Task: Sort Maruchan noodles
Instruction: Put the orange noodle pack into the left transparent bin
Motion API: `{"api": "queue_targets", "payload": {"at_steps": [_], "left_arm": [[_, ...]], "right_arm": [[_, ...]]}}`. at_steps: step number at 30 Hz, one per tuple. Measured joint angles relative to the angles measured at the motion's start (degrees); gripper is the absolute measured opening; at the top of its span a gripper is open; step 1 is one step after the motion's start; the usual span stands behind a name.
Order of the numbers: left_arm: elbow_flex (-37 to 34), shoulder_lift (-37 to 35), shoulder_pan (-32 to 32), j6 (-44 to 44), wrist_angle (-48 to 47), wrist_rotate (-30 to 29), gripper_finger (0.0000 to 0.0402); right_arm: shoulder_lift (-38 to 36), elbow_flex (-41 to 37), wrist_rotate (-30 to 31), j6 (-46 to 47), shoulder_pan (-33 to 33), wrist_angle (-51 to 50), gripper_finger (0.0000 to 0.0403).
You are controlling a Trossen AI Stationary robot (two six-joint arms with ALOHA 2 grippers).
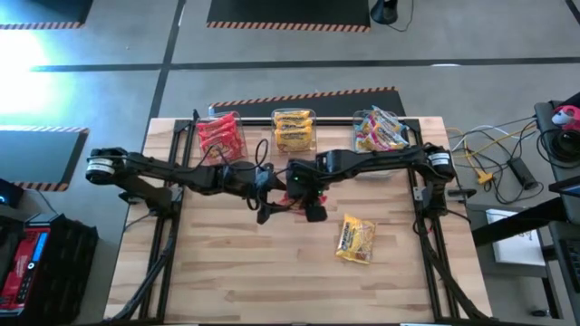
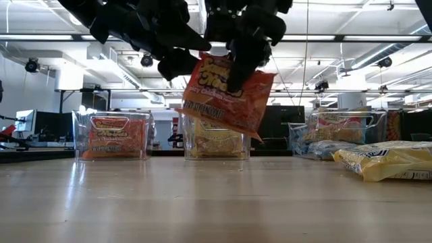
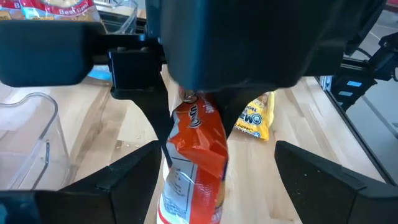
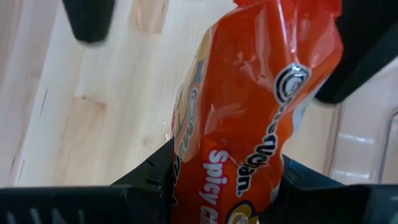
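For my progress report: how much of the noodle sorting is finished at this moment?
Mostly done: three bins hold red, yellow-orange and multicoloured packets. In hand: the right gripper holds an orange-red packet above the table, the open left gripper around it. Left: one yellow packet on the table.

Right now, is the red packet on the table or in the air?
In the air: the red packet hangs clear above the table, pinched by the right gripper.

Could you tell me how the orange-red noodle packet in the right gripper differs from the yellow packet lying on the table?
The orange-red packet hangs in the air, clamped by the right gripper; the yellow packet lies flat and untouched on the table. The orange-red one is tilted on edge, the yellow one rests on its face. The open left gripper waits beside the held one only. Both are crinkly square Maruchan packets outside the bins.
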Motion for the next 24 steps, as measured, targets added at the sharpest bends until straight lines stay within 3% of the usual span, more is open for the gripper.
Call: {"api": "queue_targets", "payload": {"at_steps": [12, 24], "left_arm": [[-0.1, 0.0, 0.1, 0.0, 0.5, 0.0, 0.0288], [-0.2, 0.2, 0.5, 0.2, 0.1, 0.2, 0.0213]], "right_arm": [[0.0, 1.9, 1.2, -3.3, 0.2, 2.9, 0.0136], [0.0, 1.9, 1.2, -4.6, 0.5, 3.8, 0.0136]]}}
